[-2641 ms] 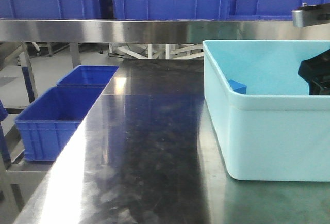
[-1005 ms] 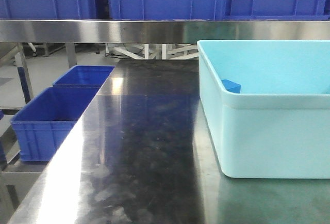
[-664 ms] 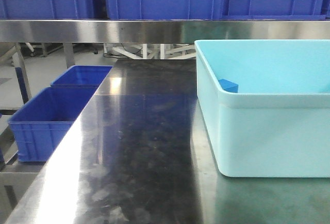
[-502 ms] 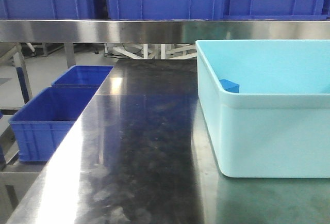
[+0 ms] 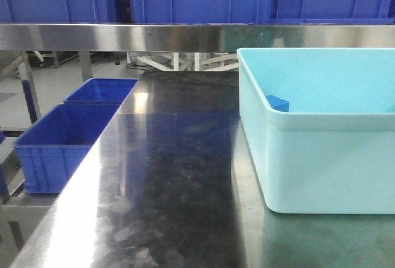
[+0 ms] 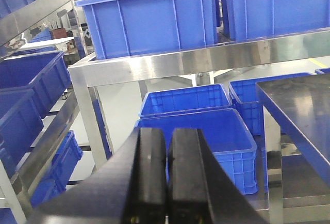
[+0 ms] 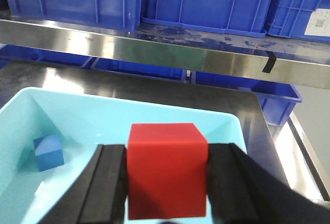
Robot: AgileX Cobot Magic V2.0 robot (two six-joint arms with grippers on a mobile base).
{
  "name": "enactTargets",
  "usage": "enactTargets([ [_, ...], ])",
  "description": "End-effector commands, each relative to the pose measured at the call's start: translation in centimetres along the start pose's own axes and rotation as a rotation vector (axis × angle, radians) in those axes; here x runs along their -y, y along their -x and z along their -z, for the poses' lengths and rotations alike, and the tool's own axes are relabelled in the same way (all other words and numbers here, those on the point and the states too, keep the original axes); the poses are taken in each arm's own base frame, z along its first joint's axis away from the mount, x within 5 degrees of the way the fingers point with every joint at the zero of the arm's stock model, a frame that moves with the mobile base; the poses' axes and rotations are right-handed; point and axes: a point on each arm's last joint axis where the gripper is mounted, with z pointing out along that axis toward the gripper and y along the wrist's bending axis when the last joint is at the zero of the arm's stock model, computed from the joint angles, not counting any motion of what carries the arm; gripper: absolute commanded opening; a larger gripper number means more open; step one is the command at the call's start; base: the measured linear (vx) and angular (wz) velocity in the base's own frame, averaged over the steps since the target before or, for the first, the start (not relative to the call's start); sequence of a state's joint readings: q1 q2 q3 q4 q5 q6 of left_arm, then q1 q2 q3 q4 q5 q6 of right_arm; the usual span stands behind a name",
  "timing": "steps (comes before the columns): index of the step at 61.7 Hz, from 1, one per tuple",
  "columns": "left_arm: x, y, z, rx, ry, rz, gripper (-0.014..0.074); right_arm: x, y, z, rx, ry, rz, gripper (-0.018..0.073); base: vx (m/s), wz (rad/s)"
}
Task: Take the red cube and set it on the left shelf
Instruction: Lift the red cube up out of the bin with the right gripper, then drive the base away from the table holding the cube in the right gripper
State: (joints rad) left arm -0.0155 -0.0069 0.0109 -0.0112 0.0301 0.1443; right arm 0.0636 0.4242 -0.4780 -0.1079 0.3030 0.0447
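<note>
Clamping the red cube (image 7: pixel 166 167) by two opposite flat faces, the right gripper (image 7: pixel 167 185) held it up over the pale tub (image 7: pixel 108 113), clear of the floor where a blue cube (image 7: pixel 49 152) lay near one wall. The red cube looked rigid, light and smooth-skinned. Flat pads on parallel sides suited it, though too light a squeeze might let it slide or twist. Its underside was hidden, so I could not tell how deep it sat between the fingers. The left gripper (image 6: pixel 166 177) had its fingers pressed together on nothing. Beyond the tub ran the dark table (image 5: pixel 173 157), then the shelf (image 6: pixel 206 59), its steel rail under big blue crates (image 6: pixel 154 17).
</note>
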Motion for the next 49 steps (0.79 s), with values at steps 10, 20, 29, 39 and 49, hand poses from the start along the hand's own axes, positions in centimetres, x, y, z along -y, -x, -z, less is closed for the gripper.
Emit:
enactTargets([
  [10,0.01,0.04,-0.09,0.062,0.004,0.005,0.0106,0.12,1.82,0.31,0.117,-0.008,0.011,0.006,0.0,0.0],
  [20,0.01,0.04,-0.09,0.062,0.004,0.005,0.0106,0.12,1.82,0.31,0.117,-0.008,0.011,0.006,0.0,0.0],
  [29,0.01,0.04,-0.09,0.062,0.004,0.005,0.0106,0.12,1.82,0.31,0.117,-0.008,0.011,0.006,0.0,0.0],
  [39,0.01,0.04,-0.09,0.062,0.004,0.005,0.0106,0.12,1.82,0.31,0.117,-0.008,0.011,0.006,0.0,0.0],
  [49,0.01,0.04,-0.09,0.062,0.004,0.005,0.0106,0.12,1.82,0.31,0.117,-0.008,0.011,0.006,-0.01,0.08],
])
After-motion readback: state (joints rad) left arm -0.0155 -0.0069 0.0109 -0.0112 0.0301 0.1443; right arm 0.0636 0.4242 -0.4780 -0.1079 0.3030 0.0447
